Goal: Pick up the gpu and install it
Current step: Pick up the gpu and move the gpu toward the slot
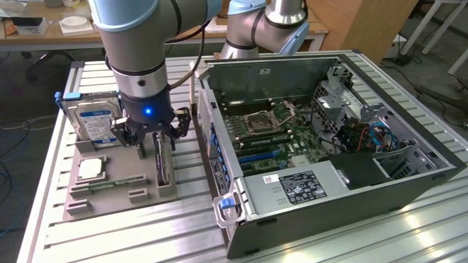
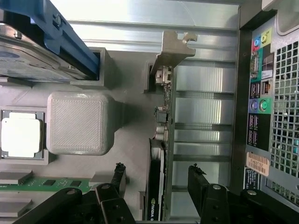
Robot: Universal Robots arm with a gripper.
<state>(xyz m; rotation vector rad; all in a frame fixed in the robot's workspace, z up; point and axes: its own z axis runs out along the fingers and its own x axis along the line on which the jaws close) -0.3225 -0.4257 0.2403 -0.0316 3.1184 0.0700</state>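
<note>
The gpu (image 1: 161, 162) (image 2: 164, 126) is stood on edge in a slot of the grey holder (image 1: 117, 192) (image 2: 131, 140), on the holder's side nearest the open computer case (image 1: 329, 181) (image 2: 261, 116). Just above the holder, the jaws are held open astride the card, and nothing is gripped.
</note>
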